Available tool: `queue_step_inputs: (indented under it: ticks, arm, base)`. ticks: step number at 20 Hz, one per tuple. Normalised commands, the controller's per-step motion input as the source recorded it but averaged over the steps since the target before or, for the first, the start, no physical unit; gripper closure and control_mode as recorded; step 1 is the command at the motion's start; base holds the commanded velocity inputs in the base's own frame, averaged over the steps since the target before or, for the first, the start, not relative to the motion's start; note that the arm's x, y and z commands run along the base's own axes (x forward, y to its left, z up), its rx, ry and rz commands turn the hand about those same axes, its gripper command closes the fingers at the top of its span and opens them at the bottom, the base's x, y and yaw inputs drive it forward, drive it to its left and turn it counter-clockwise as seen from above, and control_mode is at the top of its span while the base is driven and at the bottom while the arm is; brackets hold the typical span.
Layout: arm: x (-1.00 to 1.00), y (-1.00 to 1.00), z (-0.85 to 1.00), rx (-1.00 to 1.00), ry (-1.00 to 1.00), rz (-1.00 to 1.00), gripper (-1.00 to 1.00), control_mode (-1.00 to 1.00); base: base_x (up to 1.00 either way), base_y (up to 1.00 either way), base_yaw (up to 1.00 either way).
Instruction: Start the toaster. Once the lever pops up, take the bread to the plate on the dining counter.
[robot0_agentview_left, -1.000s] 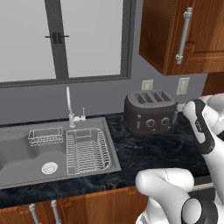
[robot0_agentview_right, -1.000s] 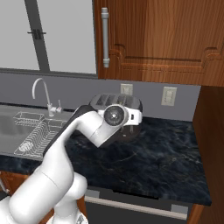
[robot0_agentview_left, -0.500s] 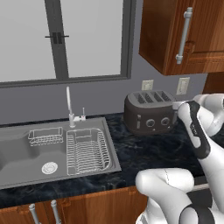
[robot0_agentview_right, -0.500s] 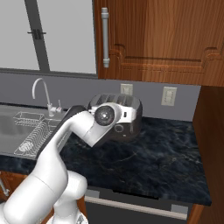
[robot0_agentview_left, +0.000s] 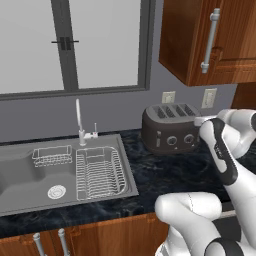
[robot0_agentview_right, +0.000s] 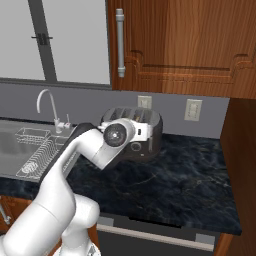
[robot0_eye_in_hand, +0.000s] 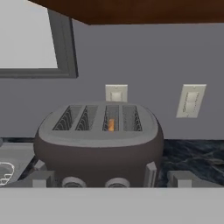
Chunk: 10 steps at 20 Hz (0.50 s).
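The dark brown-grey toaster (robot0_eye_in_hand: 100, 146) stands on the dark worktop against the wall, also seen in the base views (robot0_agentview_left: 167, 127) (robot0_agentview_right: 150, 122). A tan slice of bread (robot0_eye_in_hand: 111, 125) sits low in its third slot from the left. Round knobs and a small lever (robot0_eye_in_hand: 151, 171) show on the toaster's front. My gripper (robot0_eye_in_hand: 111, 180) is open wide and level with the toaster's front, close to it, with one fingertip at each side and nothing between them. My hand (robot0_agentview_left: 202, 121) hovers in front of the toaster. The plate and the dining counter are out of view.
A steel sink with a wire dish rack (robot0_agentview_left: 100, 172) and a faucet (robot0_agentview_left: 79, 120) lies left of the toaster. Two wall outlets (robot0_eye_in_hand: 116, 93) (robot0_eye_in_hand: 190, 100) sit behind it. Wooden cabinets (robot0_agentview_left: 210, 40) hang above. Open worktop (robot0_agentview_right: 170, 185) spreads to the right, up to a wooden side panel (robot0_agentview_right: 244, 165).
My hand has moved left, closer to the toaster's front. The jaws have stayed open. The toaster and the bread have not moved.
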Motion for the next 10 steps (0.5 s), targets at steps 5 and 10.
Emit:
queue_step_inputs:
  ticks: [5,10]
  arm:
    - [0.01,0.05,0.00,0.00,0.00,0.00,-1.00,-1.00]
    - [0.05,0.01,0.00,0.00,0.00,0.00,-1.00,-1.00]
  base:
    - [0.00,0.00,0.00]
    - [0.00,0.00,0.00]
